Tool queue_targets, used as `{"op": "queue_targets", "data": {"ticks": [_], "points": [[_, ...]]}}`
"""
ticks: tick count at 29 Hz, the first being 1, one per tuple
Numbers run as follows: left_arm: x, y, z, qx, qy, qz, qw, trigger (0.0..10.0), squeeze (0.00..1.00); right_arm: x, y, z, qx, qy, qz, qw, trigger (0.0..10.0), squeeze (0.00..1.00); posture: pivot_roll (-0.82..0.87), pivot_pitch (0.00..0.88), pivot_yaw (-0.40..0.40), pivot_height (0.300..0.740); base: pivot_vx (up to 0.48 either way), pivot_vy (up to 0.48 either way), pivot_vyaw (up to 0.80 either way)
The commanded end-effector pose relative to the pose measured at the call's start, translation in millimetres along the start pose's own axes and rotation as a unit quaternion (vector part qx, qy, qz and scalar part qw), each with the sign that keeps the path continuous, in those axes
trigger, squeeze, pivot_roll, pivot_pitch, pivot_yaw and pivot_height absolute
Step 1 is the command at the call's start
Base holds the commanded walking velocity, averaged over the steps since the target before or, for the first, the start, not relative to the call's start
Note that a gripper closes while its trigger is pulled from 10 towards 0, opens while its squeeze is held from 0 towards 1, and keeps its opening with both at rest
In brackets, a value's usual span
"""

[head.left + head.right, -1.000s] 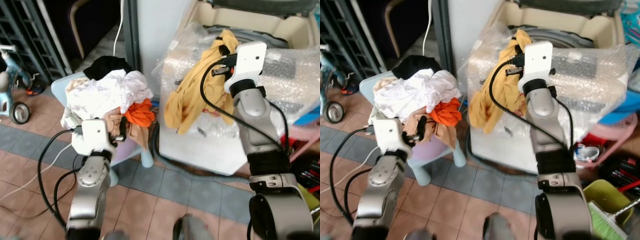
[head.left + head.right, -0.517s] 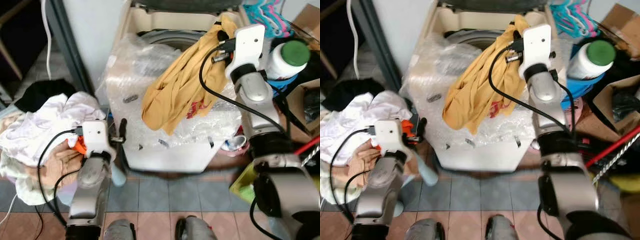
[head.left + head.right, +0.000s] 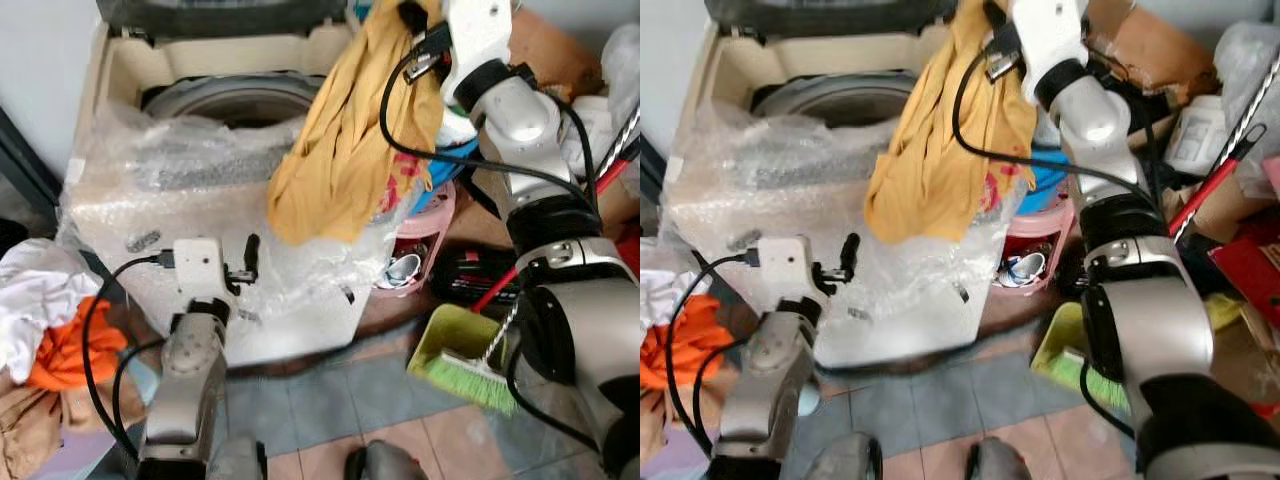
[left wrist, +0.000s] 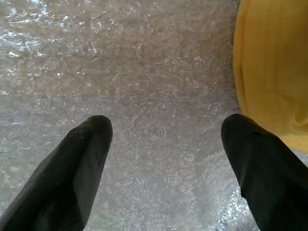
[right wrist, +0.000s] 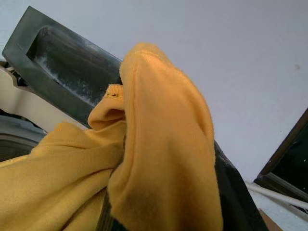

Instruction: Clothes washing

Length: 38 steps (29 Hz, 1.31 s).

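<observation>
A top-loading washing machine (image 3: 120, 70) fills the upper left of the head views, its cream body wrapped in bubble wrap (image 3: 200, 170) and its round tub opening partly hidden behind that plastic; its top is cut off by the frame edge. No brand name or panel writing can be read through the wrap. A mustard-yellow garment (image 3: 345, 140) hangs from the right gripper (image 3: 418, 18), raised high to the right of the tub; its lower folds drape over the machine's right front corner. A red print on the cloth is too crumpled to read. In the right wrist view the yellow fabric bunches over the black fingers (image 5: 236, 192), which are clamped on it. The left gripper (image 4: 163, 159) hovers at the machine's front, its fingers spread wide over bubble wrap, holding nothing. At lower left lies a laundry pile (image 3: 45, 330), white and orange, cut by the frame. A green dustpan and brush (image 3: 465, 360) sit on the tiled floor beside a pink basin (image 3: 425, 225).
</observation>
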State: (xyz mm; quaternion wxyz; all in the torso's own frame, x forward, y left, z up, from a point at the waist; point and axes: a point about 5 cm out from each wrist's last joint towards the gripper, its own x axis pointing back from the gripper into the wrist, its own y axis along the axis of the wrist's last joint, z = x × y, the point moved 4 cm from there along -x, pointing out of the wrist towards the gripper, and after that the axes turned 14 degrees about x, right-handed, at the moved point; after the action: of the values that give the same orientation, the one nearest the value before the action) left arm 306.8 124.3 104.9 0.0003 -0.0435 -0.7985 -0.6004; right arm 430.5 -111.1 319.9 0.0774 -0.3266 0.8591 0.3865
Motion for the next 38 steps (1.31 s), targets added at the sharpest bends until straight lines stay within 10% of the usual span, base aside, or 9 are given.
{"op": "queue_targets", "data": {"ticks": [1, 21, 27, 38], "points": [[3.8, 1, 12.9, -0.009, 0.023, 0.000, 1.000, 10.0, 0.00, -13.1, 28, 10.1, 0.001, 0.020, -0.056, 0.998, 10.0, 0.00, 0.10, 0.094, -0.026, 0.740, 0.000, 0.000, 0.55], [6.0, 23, 24.1, -0.053, 0.051, -0.016, 0.997, 10.0, 0.00, 23.4, -4, 29.1, -0.064, 0.072, -0.030, 0.995, 10.0, 0.00, 0.12, 0.156, 0.015, 0.740, 0.000, 0.000, 0.53], [22.1, 17, 49.2, -0.053, 0.106, -0.011, 0.993, 10.0, 0.00, 43.9, -17, 29.5, -0.108, 0.008, 0.013, 0.994, 10.0, 0.00, 0.11, 0.155, 0.000, 0.740, 0.000, 0.000, 0.13], [25.5, 12, 47.6, -0.045, 0.103, -0.007, 0.994, 10.0, 0.00, 62.9, -18, 35.6, -0.130, -0.090, 0.055, 0.986, 10.0, 0.00, 0.10, 0.113, 0.017, 0.740, 0.164, 0.000, 0.80]]}}
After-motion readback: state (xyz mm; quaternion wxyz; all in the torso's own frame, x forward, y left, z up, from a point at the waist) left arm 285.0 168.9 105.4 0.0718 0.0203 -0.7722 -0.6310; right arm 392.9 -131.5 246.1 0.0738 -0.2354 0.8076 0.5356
